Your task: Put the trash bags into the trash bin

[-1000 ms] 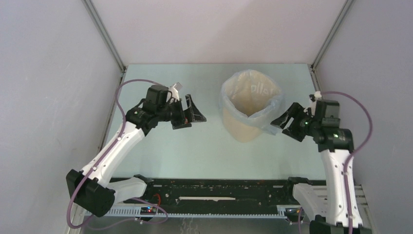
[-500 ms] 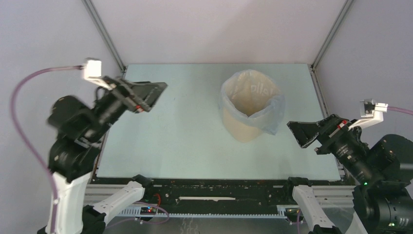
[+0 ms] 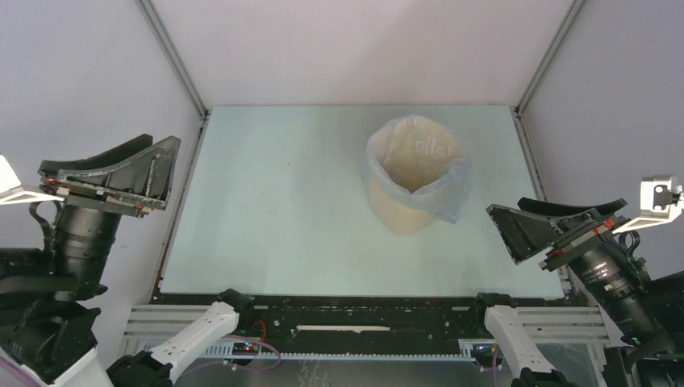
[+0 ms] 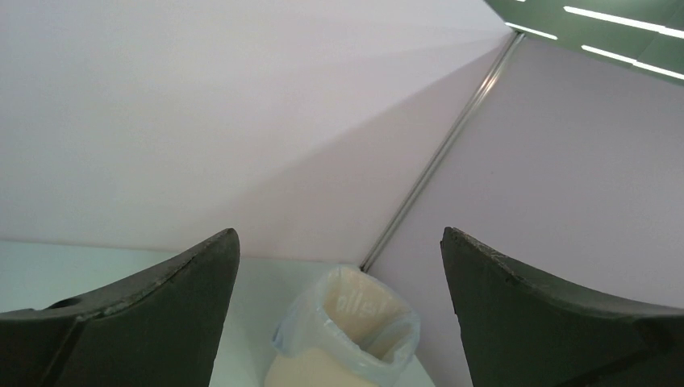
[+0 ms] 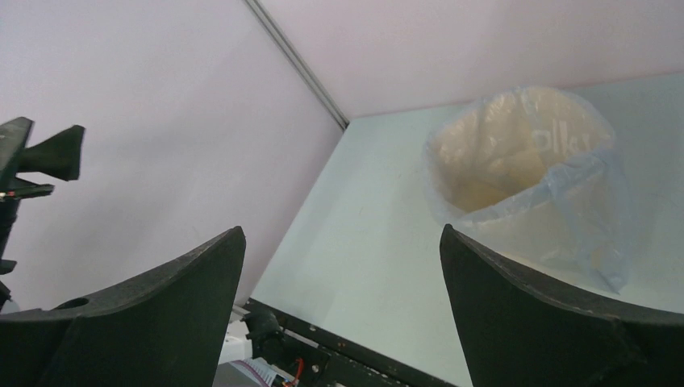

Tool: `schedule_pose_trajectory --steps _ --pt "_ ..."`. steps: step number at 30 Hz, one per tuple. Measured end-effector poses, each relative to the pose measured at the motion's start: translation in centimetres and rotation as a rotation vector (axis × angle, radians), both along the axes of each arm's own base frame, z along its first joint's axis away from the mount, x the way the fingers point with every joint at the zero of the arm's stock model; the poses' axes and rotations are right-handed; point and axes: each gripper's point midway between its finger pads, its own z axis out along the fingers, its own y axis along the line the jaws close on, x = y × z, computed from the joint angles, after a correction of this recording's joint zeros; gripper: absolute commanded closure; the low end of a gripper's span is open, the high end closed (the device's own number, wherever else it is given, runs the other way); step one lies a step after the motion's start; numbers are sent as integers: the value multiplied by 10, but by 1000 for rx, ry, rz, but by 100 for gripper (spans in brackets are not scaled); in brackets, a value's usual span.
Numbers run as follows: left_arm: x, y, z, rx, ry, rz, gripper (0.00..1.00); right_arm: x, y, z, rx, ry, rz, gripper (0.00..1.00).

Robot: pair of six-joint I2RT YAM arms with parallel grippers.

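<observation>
The cream-beige trash bin [image 3: 403, 211] stands upright on the table, right of centre. The pale-blue trash bag [image 3: 453, 184] lines it, folded out over the rim and hanging lowest on the right side. The left wrist view shows the bin [image 4: 310, 375] and the bag [image 4: 355, 318] between the fingers, far off. The right wrist view shows the bag [image 5: 589, 234] and the bin's inside [image 5: 500, 153]. My left gripper [image 3: 164, 142] [image 4: 339, 231] is open and empty, raised high at the left wall. My right gripper [image 3: 504, 205] [image 5: 341, 229] is open and empty, raised at the right edge.
Pale enclosure walls stand close on three sides, with metal corner posts [image 3: 173, 56] [image 3: 548, 56]. A black rail [image 3: 363, 310] runs along the near table edge. The left gripper's fingers [image 5: 40, 153] show at the left of the right wrist view.
Both arms have drawn back from the bin and risen toward the camera, the left to the left wall, the right to the right edge. Bin and bag have not moved.
</observation>
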Motion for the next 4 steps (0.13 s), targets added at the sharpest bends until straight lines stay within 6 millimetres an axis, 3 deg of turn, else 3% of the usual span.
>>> schedule_pose_trajectory --steps 4 --pt "11 -2 -9 27 40 16 0 -4 0 4 14 -22 -1 0"
